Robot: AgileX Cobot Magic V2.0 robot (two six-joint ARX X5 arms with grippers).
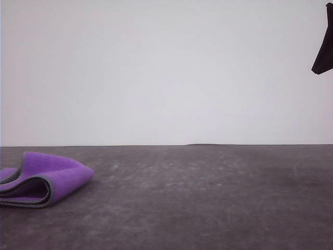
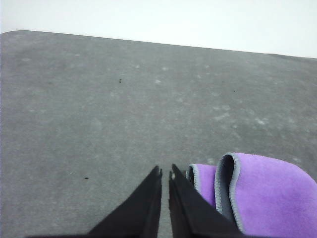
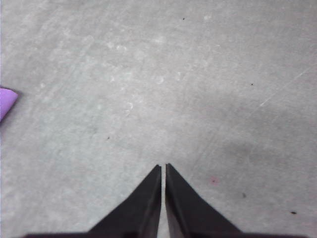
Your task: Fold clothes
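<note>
The clothes (image 1: 44, 179) are one thick cloth, purple outside with a grey stitched edge, lying folded over itself at the near left of the dark grey table (image 1: 208, 192). In the left wrist view the cloth (image 2: 270, 193) lies just beside my left gripper (image 2: 165, 171), whose black fingers are shut with nothing between them, apart from the cloth. My right gripper (image 3: 163, 166) is shut and empty above bare table, with a purple corner of the cloth (image 3: 6, 101) far off to one side. A dark part of the right arm (image 1: 324, 44) hangs at the upper right of the front view.
The table's far edge (image 1: 166, 145) meets a plain white wall. The grey tabletop stretches bare to the right of the cloth.
</note>
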